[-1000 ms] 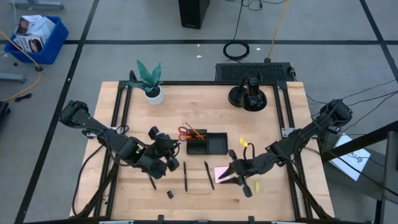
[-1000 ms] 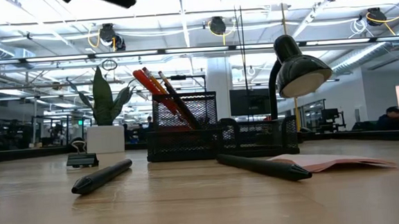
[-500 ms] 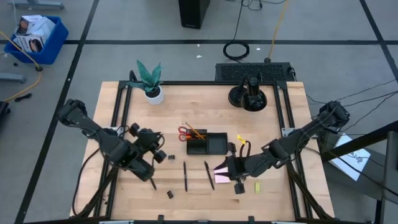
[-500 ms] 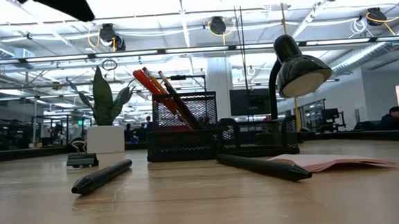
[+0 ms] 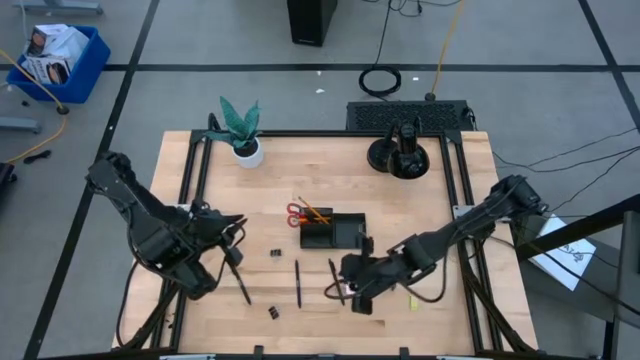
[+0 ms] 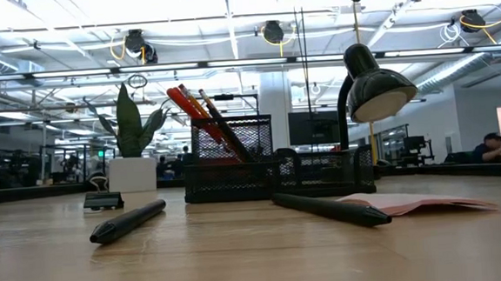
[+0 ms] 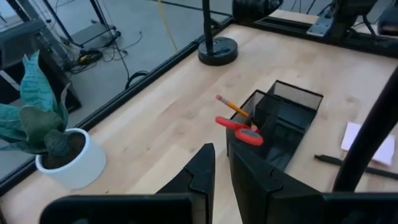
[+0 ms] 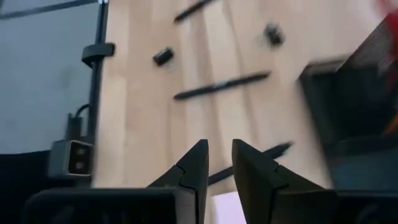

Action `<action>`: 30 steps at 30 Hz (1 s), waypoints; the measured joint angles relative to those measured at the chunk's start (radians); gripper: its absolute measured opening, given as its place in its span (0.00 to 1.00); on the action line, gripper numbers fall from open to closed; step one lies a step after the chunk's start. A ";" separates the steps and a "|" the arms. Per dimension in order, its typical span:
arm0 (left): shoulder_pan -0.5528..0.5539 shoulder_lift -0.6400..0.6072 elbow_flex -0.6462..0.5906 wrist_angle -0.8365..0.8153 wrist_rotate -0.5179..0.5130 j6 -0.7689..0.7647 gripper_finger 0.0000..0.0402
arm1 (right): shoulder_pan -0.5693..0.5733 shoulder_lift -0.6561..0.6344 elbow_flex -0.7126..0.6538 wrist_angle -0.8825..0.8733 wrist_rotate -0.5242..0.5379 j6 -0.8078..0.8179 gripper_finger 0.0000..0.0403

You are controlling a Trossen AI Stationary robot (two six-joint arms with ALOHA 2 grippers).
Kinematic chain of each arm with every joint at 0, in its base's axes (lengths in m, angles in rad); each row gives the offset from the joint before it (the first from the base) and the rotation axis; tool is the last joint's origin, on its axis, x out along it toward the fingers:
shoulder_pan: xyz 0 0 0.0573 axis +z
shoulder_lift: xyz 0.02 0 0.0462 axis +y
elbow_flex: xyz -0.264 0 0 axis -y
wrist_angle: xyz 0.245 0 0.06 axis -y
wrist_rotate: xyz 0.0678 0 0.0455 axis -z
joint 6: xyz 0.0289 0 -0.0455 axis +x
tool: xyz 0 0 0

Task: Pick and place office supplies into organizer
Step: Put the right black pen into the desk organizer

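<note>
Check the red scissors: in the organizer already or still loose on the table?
In. The red scissors stand tilted in the organizer beside an orange pencil, handles sticking up above its rim.

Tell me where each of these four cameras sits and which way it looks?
High view: overhead, straight down on the table; both arms show.
Low view: at tabletop height, level across at the organizer; an arm's dark part at top.
Left wrist view: on the left arm, toward the organizer; left end effector in front.
Right wrist view: on the right arm, over pens; right end effector in front.
Shared: the organizer appears in all four.
</note>
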 joint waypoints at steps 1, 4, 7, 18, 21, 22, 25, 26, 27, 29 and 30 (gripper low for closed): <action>-0.003 0.000 0.000 -0.002 0.000 0.000 0.13 | -0.004 0.010 0.000 -0.003 -0.024 0.034 0.16; -0.009 0.000 0.000 -0.008 0.000 0.000 0.13 | -0.015 0.048 0.000 -0.004 -0.074 0.096 0.16; -0.016 0.000 0.000 -0.016 0.000 0.000 0.13 | -0.021 0.079 0.000 -0.005 -0.085 0.122 0.16; -0.021 0.000 0.000 -0.015 0.031 0.000 0.13 | -0.043 0.093 0.000 -0.004 -0.127 0.146 0.16; -0.021 0.000 0.000 -0.015 0.032 0.000 0.13 | -0.046 0.093 0.000 -0.002 -0.135 0.126 0.16; -0.021 0.000 0.000 -0.015 0.032 0.000 0.13 | -0.046 0.093 0.000 -0.001 -0.135 0.120 0.16; -0.020 0.000 0.000 -0.015 0.032 0.000 0.13 | -0.047 0.093 0.000 0.019 -0.135 0.096 0.16; -0.020 0.000 0.000 -0.015 0.033 0.000 0.13 | -0.047 0.093 0.000 0.029 -0.135 0.096 0.16; -0.020 0.000 0.000 -0.015 0.033 0.000 0.13 | -0.047 0.093 0.000 0.034 -0.135 0.096 0.16; -0.020 0.000 0.000 -0.015 0.033 0.000 0.13 | -0.047 0.093 0.000 0.048 -0.135 0.094 0.16; -0.020 0.000 0.000 -0.015 0.033 0.000 0.13 | -0.047 0.093 0.000 0.059 -0.135 0.091 0.16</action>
